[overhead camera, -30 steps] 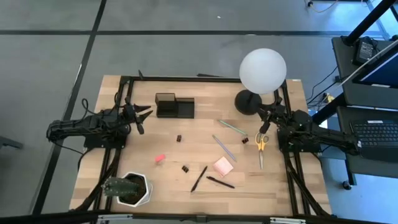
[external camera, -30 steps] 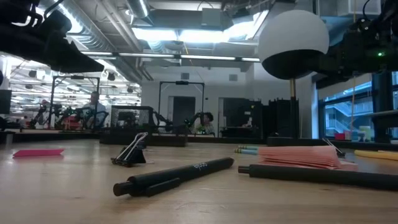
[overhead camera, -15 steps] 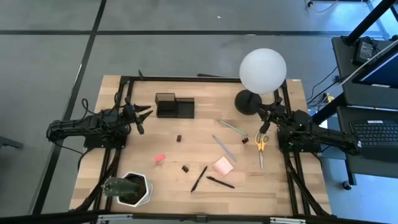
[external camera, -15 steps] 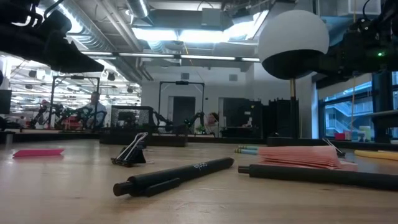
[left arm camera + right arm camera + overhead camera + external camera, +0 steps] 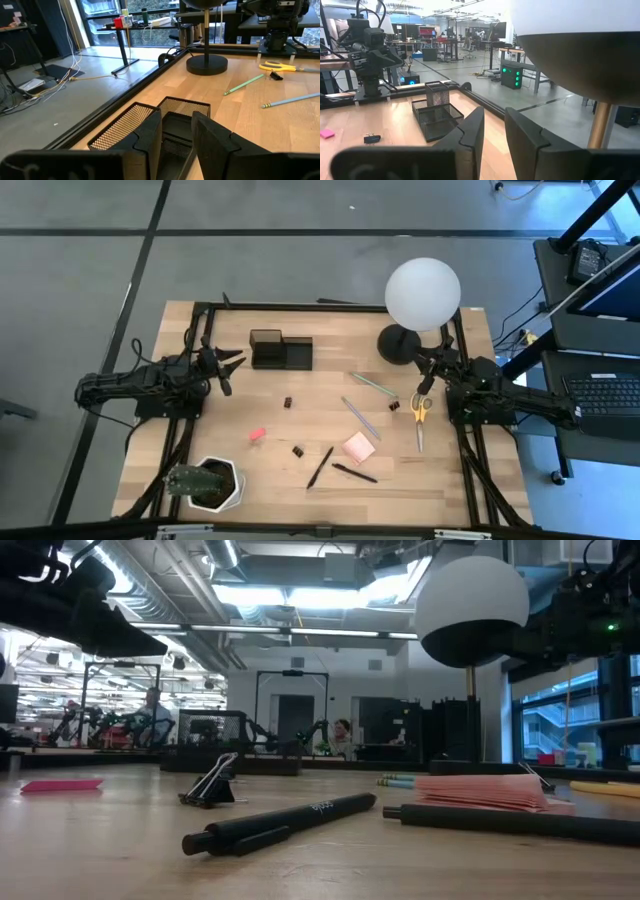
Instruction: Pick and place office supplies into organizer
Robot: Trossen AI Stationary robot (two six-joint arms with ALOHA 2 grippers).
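Table [image 5: 330,385]: lamp [image 5: 422,293] at back. Organizer [image 5: 280,351] back-left, just beside left gripper [image 5: 232,367], jaws narrowly apart. Right gripper [image 5: 427,373] narrowly parted above scissors [image 5: 419,418]. Pad [image 5: 359,447], pens [image 5: 320,467], pencils [image 5: 361,417], eraser [image 5: 257,435] mid-table; clips [image 5: 287,402] small, probably three.

Bench [image 5: 300,330] middle open between organizer [image 5: 281,351] and the scattered supplies. Globe lamp [image 5: 422,294] stands tall at the far right, just beside the right claw [image 5: 428,379], crowding that corner. Plant pot [image 5: 211,483] blocks the near left corner. Left claw [image 5: 228,370] sits beside the organizer, clear bench between them. Scissors [image 5: 419,418] lie along the right edge.
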